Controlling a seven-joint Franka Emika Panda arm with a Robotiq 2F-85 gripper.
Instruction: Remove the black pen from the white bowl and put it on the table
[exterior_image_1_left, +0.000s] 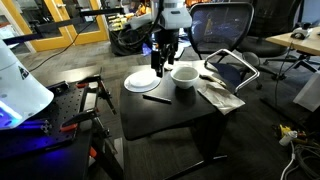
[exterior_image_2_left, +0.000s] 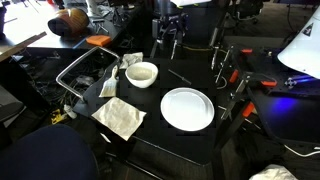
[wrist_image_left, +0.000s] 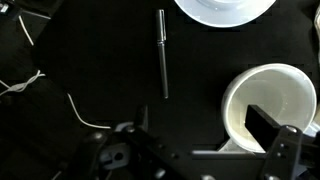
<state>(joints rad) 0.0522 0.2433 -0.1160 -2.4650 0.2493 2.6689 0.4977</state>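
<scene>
The white bowl (exterior_image_1_left: 184, 76) stands on the table (exterior_image_1_left: 165, 118) with only its pale inside showing in the wrist view (wrist_image_left: 262, 100). The black pen (exterior_image_1_left: 156, 97) lies flat on the dark top, outside the bowl and apart from it, on the near side of the gap between the bowl and a white plate (exterior_image_1_left: 141, 80). The plate's face is bare white (best seen in an exterior view (exterior_image_2_left: 187, 108)). The gripper (exterior_image_1_left: 163, 58) hangs above the near part of the table, close to the pen, its jaws spread apart with nothing between them. The wrist view shows the pen (wrist_image_left: 163, 55) at full length, with one dark finger (wrist_image_left: 266, 126) overlapping the bowl's rim. Both exterior views show a crumpled paper napkin (exterior_image_2_left: 120, 117) at the table's edge beyond the bowl, which the wrist view leaves out.
</scene>
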